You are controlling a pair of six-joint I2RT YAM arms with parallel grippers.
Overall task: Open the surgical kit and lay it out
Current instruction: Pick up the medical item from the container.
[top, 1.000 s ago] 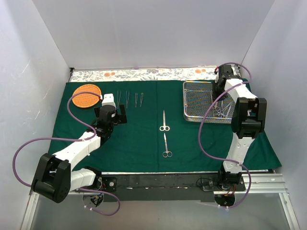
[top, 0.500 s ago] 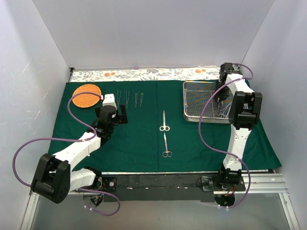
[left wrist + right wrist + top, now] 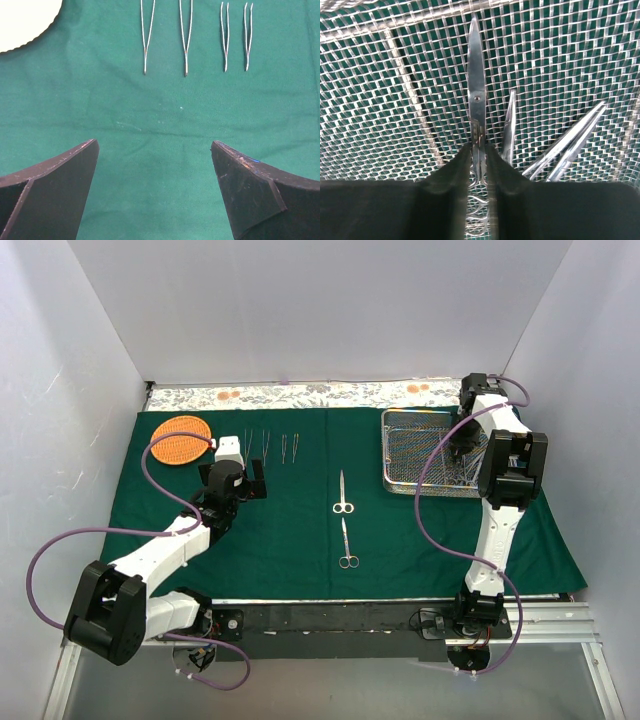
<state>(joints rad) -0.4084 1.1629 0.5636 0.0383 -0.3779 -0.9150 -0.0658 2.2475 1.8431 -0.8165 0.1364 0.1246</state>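
Steel scissors (image 3: pixel 476 95) in the mesh tray (image 3: pixel 409 85), pinched by right jaws.

Cloth wrap (image 3: pixel 165 125) — matt woven fabric, mesh tray (image 3: pixel 370 100) — bright steel wire, scissors (image 3: pixel 476 100) polished steel, tweezers (image 3: pixel 185 67) glossy metal

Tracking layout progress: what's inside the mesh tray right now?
Scissors clamped by the right gripper, a slim instrument beside them, two angled instruments on the mesh tray floor. Handles are hidden behind the fingers.
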